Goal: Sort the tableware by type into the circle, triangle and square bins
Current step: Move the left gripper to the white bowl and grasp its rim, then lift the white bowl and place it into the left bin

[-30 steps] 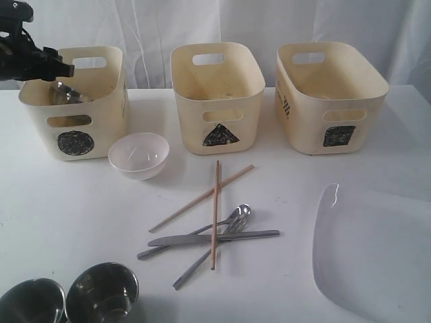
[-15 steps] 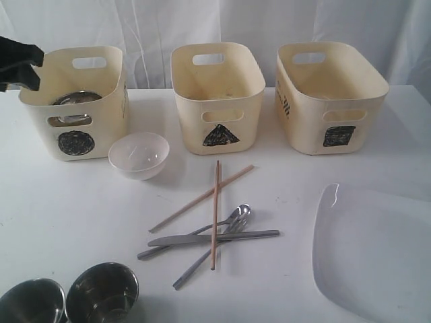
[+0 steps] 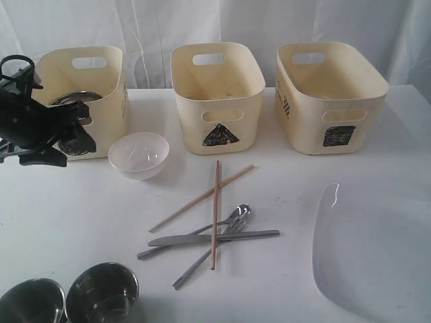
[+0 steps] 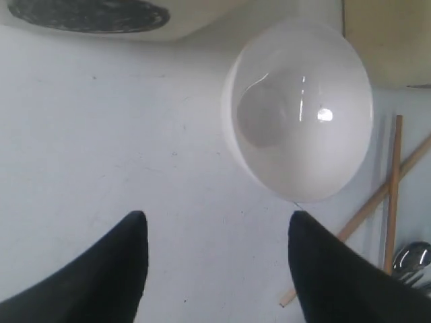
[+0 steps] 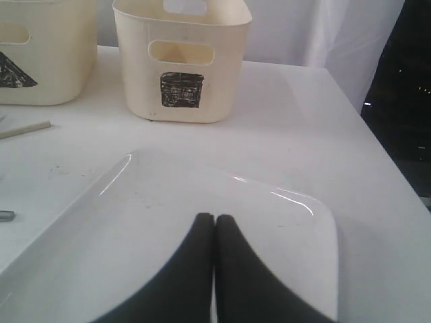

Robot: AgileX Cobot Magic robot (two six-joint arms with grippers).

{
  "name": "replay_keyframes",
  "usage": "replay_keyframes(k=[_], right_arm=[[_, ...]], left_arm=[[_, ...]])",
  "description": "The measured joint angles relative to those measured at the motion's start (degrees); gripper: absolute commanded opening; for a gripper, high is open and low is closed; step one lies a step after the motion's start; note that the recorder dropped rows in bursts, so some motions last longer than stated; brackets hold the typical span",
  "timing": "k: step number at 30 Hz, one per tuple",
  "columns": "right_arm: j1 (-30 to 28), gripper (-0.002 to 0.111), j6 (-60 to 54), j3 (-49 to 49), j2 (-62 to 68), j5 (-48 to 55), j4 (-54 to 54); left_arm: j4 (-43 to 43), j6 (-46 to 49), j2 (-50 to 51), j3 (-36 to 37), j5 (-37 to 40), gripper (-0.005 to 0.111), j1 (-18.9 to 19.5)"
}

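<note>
Three cream bins (image 3: 217, 101), three steel bowls (image 3: 102, 291), one small white bowl (image 3: 139, 155), two wooden chopsticks (image 3: 215, 202), one steel knife (image 3: 202, 239), one steel spoon, one steel fork, one large white plate (image 3: 377, 256)

Three cream plastic tubs (image 3: 192, 128) line the tabletop's (image 3: 81, 215) far edge; small white bowl (image 3: 139, 155) before the leftmost; large white plate (image 3: 377, 262) at near-right corner.

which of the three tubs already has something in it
The circle-marked bin, far left: a steel bowl lies inside. The triangle bin and square bin show nothing in them.
</note>
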Motion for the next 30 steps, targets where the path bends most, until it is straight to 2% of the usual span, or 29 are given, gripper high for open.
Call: replay_keyframes(k=[5,12,18,22,24,25,27,30], right_arm=[[0.0,0.000,0.0,0.0,0.0,0.0,0.0],[0.0,0.000,0.6,0.0,0.0,0.0,0.0],[0.0,0.000,1.0,0.0,0.0,0.0,0.0],[0.0,0.000,1.0,0.1,0.0,0.0,0.0],[0.0,0.000,1.0,0.1,0.0,0.0,0.0],[0.0,0.000,1.0,0.1,0.0,0.0,0.0],[0.0,0.000,1.0,0.1,0.0,0.0,0.0],[0.0,0.000,1.0,0.1,0.0,0.0,0.0]], left_arm=[[-6.2,2.4,3.7,0.1,-0.8,0.064,0.0],[-21.7,16.1,7.7,0.1,-6.1,0.064,-0.8],[-24.3,20.4,11.3,0.1,-13.3,0.064,-5.0],[-24.3,22.9,13.8,0.1,-21.5,0.062,-7.7],[-24.0,24.1,14.4,0.1,-22.3,0.046,-7.9],[-23.6,24.4,14.6,0.1,-22.3,0.027,-8.0],[-22.9,24.7,14.6,0.1,-20.5,0.000,-8.0],[-22.0,25.1,14.6,0.1,-16.9,0.000,-8.0]])
